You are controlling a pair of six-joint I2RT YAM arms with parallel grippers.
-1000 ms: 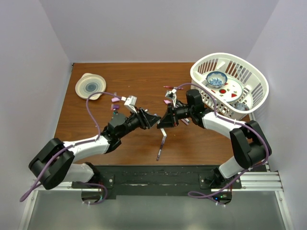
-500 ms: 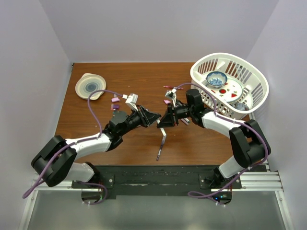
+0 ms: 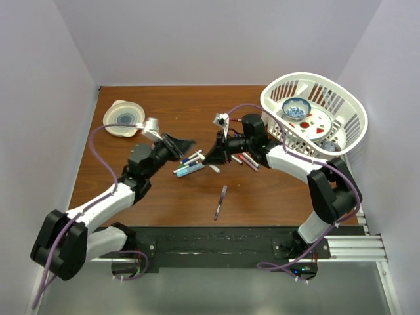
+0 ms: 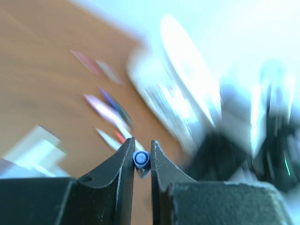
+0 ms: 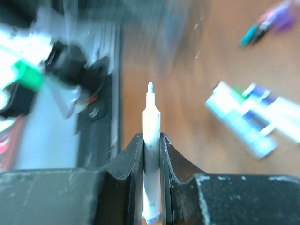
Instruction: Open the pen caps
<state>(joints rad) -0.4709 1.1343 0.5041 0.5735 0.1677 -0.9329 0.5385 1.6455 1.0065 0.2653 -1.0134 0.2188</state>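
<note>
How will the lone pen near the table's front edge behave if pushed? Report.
The lone pen looks slim and round, so a sideways push would probably roll it over the smooth table. It seems stiff and light, likely sliding easily.

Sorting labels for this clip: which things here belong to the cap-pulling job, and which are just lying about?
Job: blue cap in the left pincer; white pen in the right pincer; pen cluster between the arms; lone pen nearer the bases.
Lying about: white basket, its blue bowl and plate; round dish at far left.
</note>
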